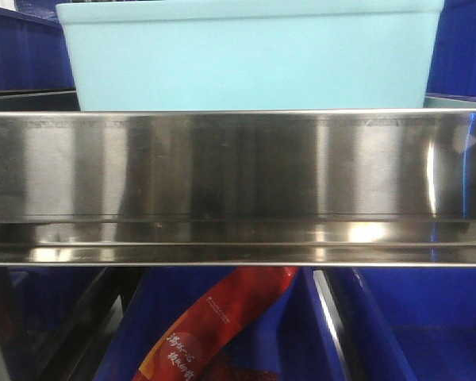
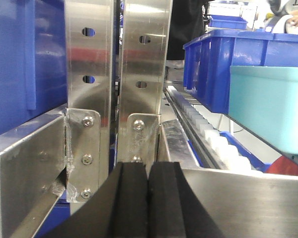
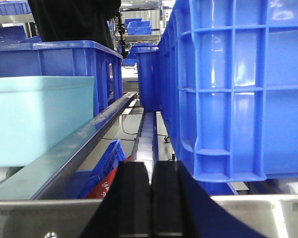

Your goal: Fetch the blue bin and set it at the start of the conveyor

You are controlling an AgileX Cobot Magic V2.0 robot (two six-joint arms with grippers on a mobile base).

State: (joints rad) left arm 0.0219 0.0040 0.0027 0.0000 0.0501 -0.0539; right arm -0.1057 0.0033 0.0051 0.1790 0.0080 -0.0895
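Shiny steel shelf bearing the blue bin

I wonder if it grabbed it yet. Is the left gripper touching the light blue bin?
Apart. The left wrist view shows the left gripper low in the middle and the bin off to the right, with steel rail between them.

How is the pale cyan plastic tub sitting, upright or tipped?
Upright: the pale cyan plastic tub shows its rim on top and level, behind the stainless-steel shelf rail.
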